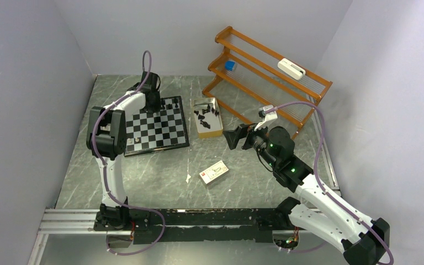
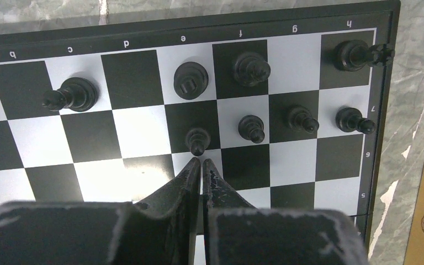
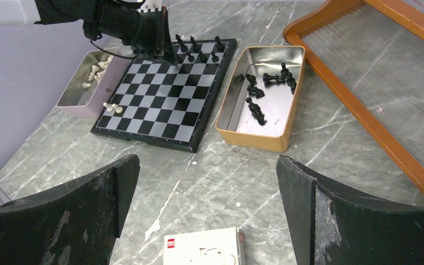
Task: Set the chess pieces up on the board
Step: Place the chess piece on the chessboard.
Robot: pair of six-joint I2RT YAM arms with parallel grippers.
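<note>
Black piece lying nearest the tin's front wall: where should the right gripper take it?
I'd pinch the black piece across its slim middle, the right gripper coming straight down: it lies flat on the tin floor, clear of its walls.

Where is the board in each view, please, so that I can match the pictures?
Top: board left of centre, left claw near its far edge.
Left wrist: board fills nearly the whole picture.
Right wrist: board in the upper middle, left of the tin.
Shared landmark: left claw by the row of black pieces.
</note>
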